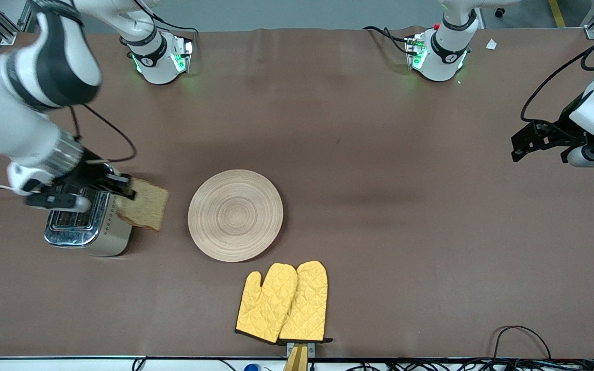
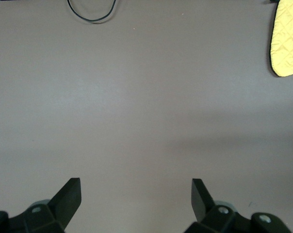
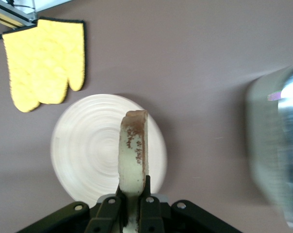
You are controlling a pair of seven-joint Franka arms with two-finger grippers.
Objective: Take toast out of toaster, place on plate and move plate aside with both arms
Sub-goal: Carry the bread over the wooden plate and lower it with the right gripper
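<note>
My right gripper point(image 1: 121, 191) is shut on the toast point(image 1: 144, 210), a brown speckled slice held in the air beside the toaster point(image 1: 86, 226). In the right wrist view the toast point(image 3: 133, 150) shows edge-on between the fingers, with the plate point(image 3: 88, 150) below it. The round light-wood plate point(image 1: 235, 215) lies on the table, between the toaster and the left arm's end. My left gripper point(image 1: 539, 139) is open and empty, up over bare table at the left arm's end. Its fingertips point(image 2: 71, 194) stand wide apart in the left wrist view.
Two yellow quilted oven mitts point(image 1: 282, 303) lie nearer the front camera than the plate; they also show in the right wrist view point(image 3: 42, 60), and one mitt in the left wrist view point(image 2: 286, 41). Cables run along the table's front edge point(image 1: 521, 340).
</note>
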